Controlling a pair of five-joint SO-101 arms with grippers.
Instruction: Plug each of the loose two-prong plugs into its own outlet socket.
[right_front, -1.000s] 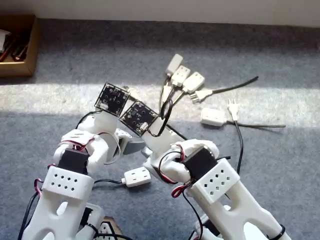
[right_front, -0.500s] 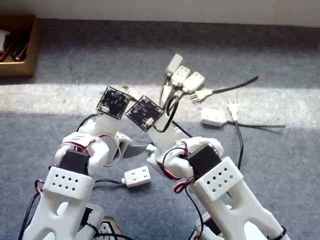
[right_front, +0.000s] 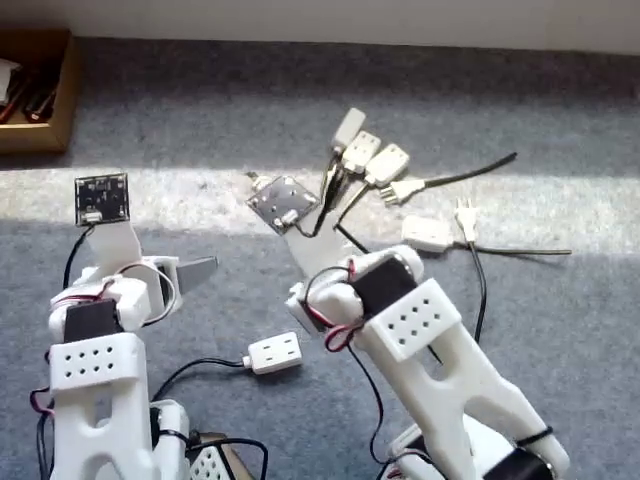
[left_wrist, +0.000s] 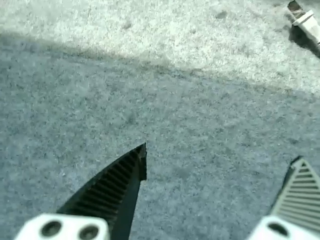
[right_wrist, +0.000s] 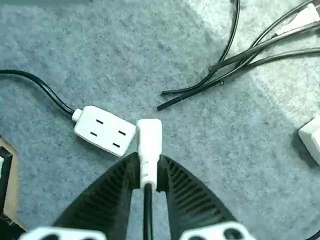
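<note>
Between the right gripper's (right_wrist: 149, 159) fingers (right_wrist: 112, 195) sits a white two-prong plug (right_wrist: 149, 135), clamped hard on both sides, its black cord running back between them and its white body poking out past the fingertips. The prongs cannot be made out from here. Just beyond those fingertips, lying on the grey carpet (right_wrist: 75, 60), there's a white outlet socket (right_wrist: 105, 131) with two pairs of slots facing up and its own black cord (right_wrist: 40, 87) curling away. The plug and socket do not touch. Farther out from the fingers, a loose tangle of black cables (right_wrist: 235, 55) crosses a sunlit patch.

Over to the left gripper (left_wrist: 220, 155): fingers (left_wrist: 117, 187) spread wide, gripping nothing, only bare carpet between them. Well beyond their tips, a small white plug end (left_wrist: 302, 20) lies in the bright strip.

From the high view, the white socket (right_front: 275, 352) lies between the two arms, and beyond the right arm a cluster of white sockets and plugs (right_front: 365, 155) fans out with dark cords. Another white socket (right_front: 428, 233) and a loose two-prong plug (right_front: 465, 212) lie near it. A wooden box (right_front: 45, 100) sits in the far corner.
</note>
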